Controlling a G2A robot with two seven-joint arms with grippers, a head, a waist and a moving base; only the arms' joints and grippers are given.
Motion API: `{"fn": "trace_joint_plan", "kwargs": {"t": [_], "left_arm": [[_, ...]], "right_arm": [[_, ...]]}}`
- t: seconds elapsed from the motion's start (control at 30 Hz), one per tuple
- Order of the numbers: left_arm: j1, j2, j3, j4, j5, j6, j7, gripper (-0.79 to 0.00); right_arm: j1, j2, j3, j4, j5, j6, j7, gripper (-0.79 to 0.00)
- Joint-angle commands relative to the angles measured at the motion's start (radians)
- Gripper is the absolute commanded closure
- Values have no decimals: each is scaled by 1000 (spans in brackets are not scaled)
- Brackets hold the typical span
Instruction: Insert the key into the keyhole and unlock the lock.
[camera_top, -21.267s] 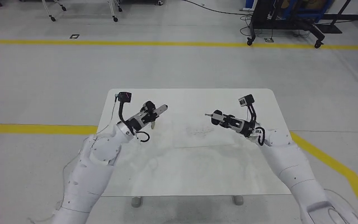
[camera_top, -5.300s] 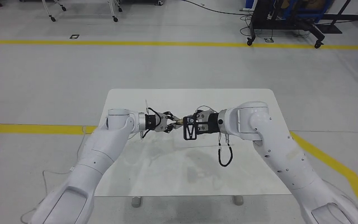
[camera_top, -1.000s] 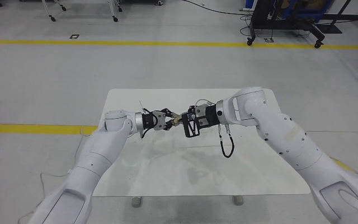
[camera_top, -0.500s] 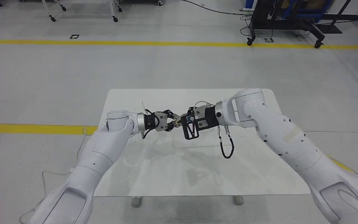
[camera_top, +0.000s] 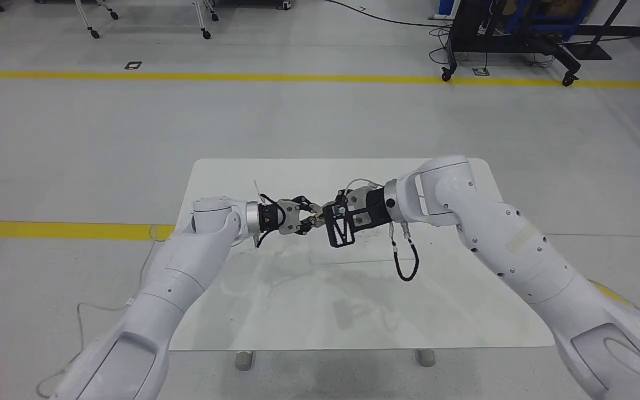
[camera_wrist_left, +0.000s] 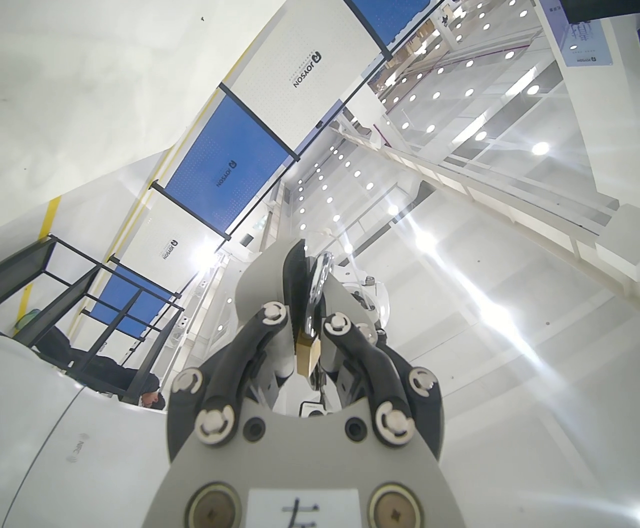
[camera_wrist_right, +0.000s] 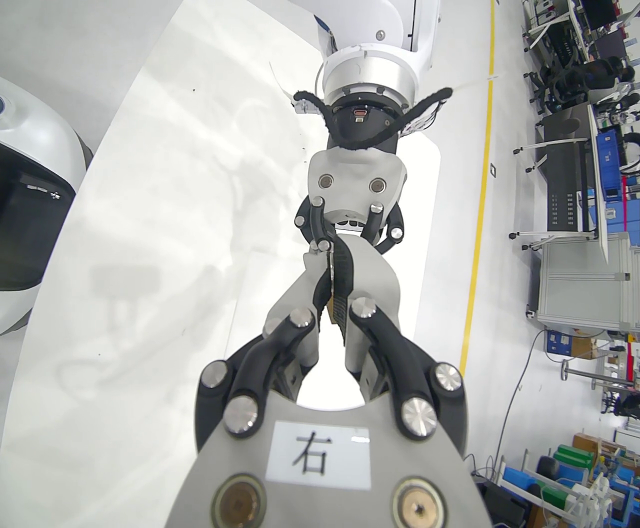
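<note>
Both arms are stretching toward each other above the middle of the white rectangular table (camera_top: 450, 310). Their forearms are lying almost on one line, so that the left gripper (camera_top: 304, 213) and the right gripper (camera_top: 327, 215) are meeting tip to tip in the air. The left arm is coming from the near left side with its elbow low. The right arm is bending sharply at a raised elbow, and a black looped cable (camera_top: 405, 262) is hanging from its wrist over the table. From above, the place where the two grippers are meeting is too small for me to read, though a brass-coloured spot is showing there. The left wrist view is giving more: the left jaws are clenching a small brass padlock with a chrome shackle (camera_wrist_left: 306, 354), with the brass body sitting deep near the palm and the shackle standing toward the fingertips. This camera is looking upward at ceiling lamps (camera_wrist_left: 540, 148) and blue and white wall panels (camera_wrist_left: 225, 160). The right wrist view is looking down at the table and is showing the right jaws pressed together on a thin flat metal key (camera_wrist_right: 330, 267), seen edge-on, with the left gripper directly facing it. Whether the key is already inside the padlock, I cannot tell.
</note>
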Motion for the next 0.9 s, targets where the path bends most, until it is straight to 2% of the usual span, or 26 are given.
{"fn": "trace_joint_plan", "kwargs": {"t": [0.0, 0.53, 0.87], "left_arm": [[-2, -2, 1, 6, -7, 8, -4, 0], [-16, -15, 1, 47, -83, 47, -47, 0], [-17, -15, 9, 45, -62, 44, -54, 0]], "right_arm": [[0, 2, -2, -2, -4, 0, -3, 0], [-3, 41, 8, -31, -61, 0, -109, 0], [-11, 53, 15, -61, -91, 0, -85, 0]]}}
